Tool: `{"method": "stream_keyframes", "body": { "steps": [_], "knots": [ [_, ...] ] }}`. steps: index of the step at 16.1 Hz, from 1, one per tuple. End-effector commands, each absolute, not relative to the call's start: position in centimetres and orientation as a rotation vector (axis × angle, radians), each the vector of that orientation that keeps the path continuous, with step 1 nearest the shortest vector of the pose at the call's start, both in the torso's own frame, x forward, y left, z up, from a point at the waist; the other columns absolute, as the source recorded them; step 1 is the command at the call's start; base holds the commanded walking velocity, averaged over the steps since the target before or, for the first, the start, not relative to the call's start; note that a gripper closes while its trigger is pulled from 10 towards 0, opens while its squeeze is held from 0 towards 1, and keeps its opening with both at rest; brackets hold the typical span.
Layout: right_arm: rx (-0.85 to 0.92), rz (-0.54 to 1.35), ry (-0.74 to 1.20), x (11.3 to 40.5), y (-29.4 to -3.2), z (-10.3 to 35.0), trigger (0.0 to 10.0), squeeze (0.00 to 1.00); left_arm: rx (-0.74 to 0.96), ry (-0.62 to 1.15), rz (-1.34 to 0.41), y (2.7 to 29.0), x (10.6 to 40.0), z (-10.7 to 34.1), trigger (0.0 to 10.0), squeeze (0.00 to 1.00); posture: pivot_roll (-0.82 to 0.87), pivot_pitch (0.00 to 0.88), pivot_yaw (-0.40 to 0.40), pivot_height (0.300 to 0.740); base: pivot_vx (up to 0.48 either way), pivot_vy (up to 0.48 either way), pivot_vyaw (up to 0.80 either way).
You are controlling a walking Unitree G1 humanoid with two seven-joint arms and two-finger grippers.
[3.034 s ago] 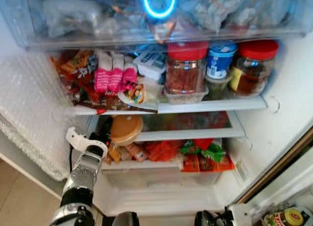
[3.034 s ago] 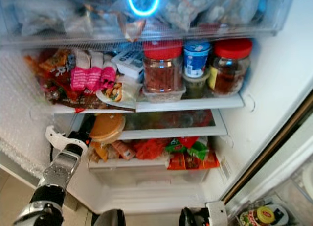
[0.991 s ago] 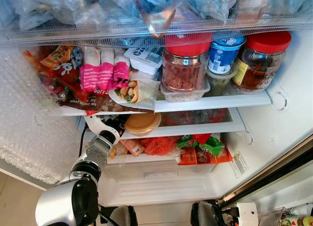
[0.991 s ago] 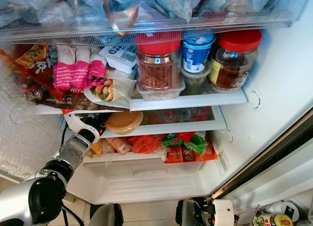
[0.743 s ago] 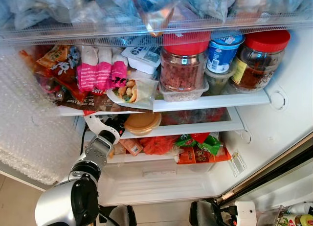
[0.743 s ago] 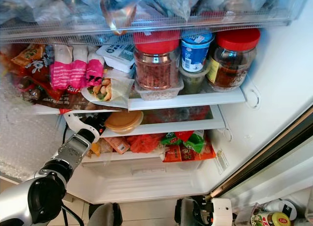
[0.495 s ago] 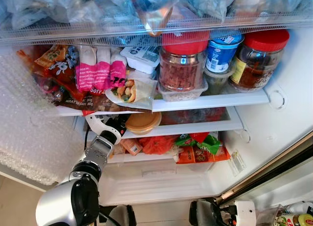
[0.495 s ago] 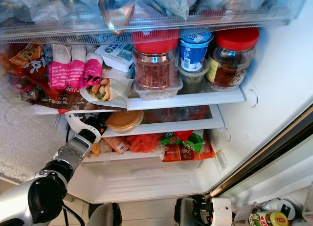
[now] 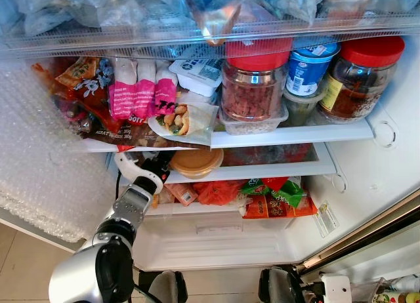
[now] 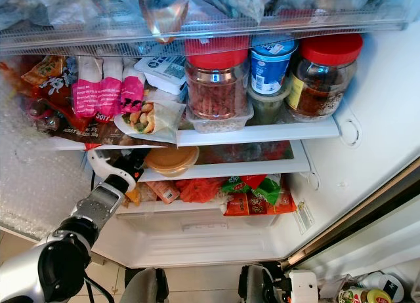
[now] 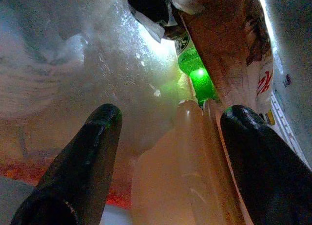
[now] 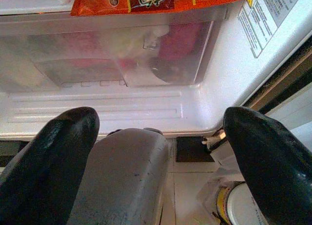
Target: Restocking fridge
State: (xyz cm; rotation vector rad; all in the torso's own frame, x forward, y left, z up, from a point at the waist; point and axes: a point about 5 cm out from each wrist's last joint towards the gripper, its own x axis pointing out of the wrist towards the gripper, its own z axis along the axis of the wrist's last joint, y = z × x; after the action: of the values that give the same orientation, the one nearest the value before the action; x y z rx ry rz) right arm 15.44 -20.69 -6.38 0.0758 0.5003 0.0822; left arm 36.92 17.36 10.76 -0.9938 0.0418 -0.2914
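A tan lidded bowl [image 9: 195,161] sits on the fridge's middle glass shelf [image 9: 262,171], just under the upper shelf. My left gripper [image 9: 159,165] reaches in at the bowl's left side. In the left wrist view its fingers [image 11: 87,157] stand open, with the tan bowl [image 11: 185,181] between them and nearer one finger; a green bottle [image 11: 197,76] glows behind. My right gripper [image 12: 161,118] hangs low and open, facing the bottom drawer [image 12: 122,54].
The upper shelf [image 9: 289,135] holds red-lidded jars [image 9: 252,86], a blue tub [image 9: 310,65], a wrapped roll [image 9: 180,121] and pink packets [image 9: 134,96]. Red and green packets [image 9: 275,198] lie below. Bubble wrap [image 9: 46,178] covers the left wall. The door frame [image 9: 374,227] runs along the right.
Three seconds ago the bowl was held in front of the shelf edge; now it rests further in on the middle shelf. The camera view has shifted slightly. The right arm still hangs low.
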Motion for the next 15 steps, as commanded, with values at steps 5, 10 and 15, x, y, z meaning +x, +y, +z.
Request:
{"method": "stream_keyframes", "body": {
  "steps": [5, 10, 15],
  "knots": [
    [0.116, 0.139, 0.634, 13.8, -18.9, -7.9, 10.0, 0.00, -0.980, 0.045, -0.341, 17.4, 36.3, 10.1, 10.0, 0.00, -0.13, 0.158, 0.039, 0.618, 0.000, 0.000, 0.00],
    [0.120, 0.129, 0.675, 14.3, -18.8, -8.2, 10.0, 0.00, -0.952, 0.024, -0.381, 17.4, 36.0, 10.3, 10.0, 0.00, -0.12, 0.157, 0.042, 0.618, 0.000, 0.000, 0.00],
    [0.120, 0.101, 0.706, 13.4, -21.3, -8.2, 10.0, 0.00, -0.955, 0.002, -0.371, 17.8, 35.5, 10.3, 10.0, 0.00, -0.12, 0.158, 0.046, 0.618, 0.000, 0.000, 0.00]
  ]
}}
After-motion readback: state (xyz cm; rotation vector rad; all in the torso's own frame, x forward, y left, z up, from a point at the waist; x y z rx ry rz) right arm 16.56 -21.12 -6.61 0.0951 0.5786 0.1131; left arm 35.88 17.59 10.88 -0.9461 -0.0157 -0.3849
